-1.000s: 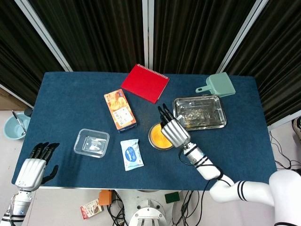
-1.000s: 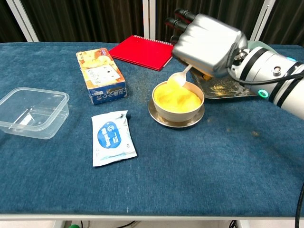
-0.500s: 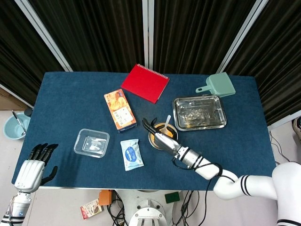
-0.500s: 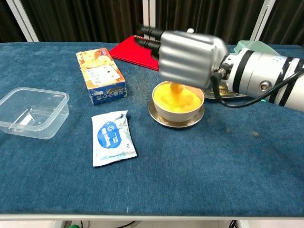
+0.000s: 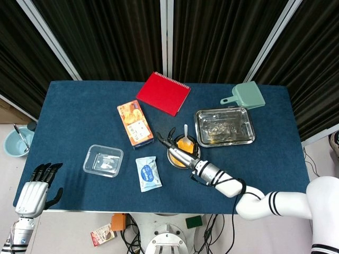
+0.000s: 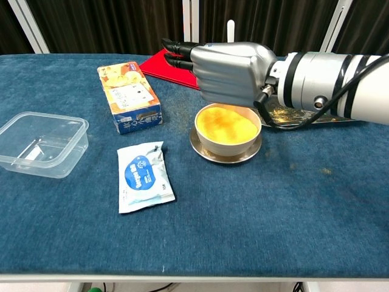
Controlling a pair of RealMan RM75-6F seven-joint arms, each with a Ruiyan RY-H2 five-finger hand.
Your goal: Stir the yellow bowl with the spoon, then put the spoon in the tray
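Note:
The yellow bowl (image 6: pixel 227 129) (image 5: pixel 184 148) stands on a small metal saucer (image 6: pixel 226 153) in the middle of the blue table. My right hand (image 6: pixel 228 70) (image 5: pixel 178 154) hovers just over the bowl's far rim and holds the white spoon. The spoon's handle (image 5: pixel 185 130) (image 6: pixel 230 26) sticks up behind the hand; its bowl end is hidden by the hand. The metal tray (image 5: pixel 224 126) (image 6: pixel 290 112) lies to the right of the bowl. My left hand (image 5: pixel 34 189) hangs off the table's near left corner, holding nothing, fingers apart.
An orange box (image 5: pixel 135 124) (image 6: pixel 129 97), a red notebook (image 5: pixel 163 93), a clear plastic container (image 5: pixel 103 160) (image 6: pixel 41 143) and a white-blue packet (image 5: pixel 148 173) (image 6: pixel 143 175) lie left of the bowl. A green scoop (image 5: pixel 244 96) sits behind the tray.
My right hand has swung leftward over the bowl with the spoon, which has tilted upright. The left hand has sunk slightly lower.

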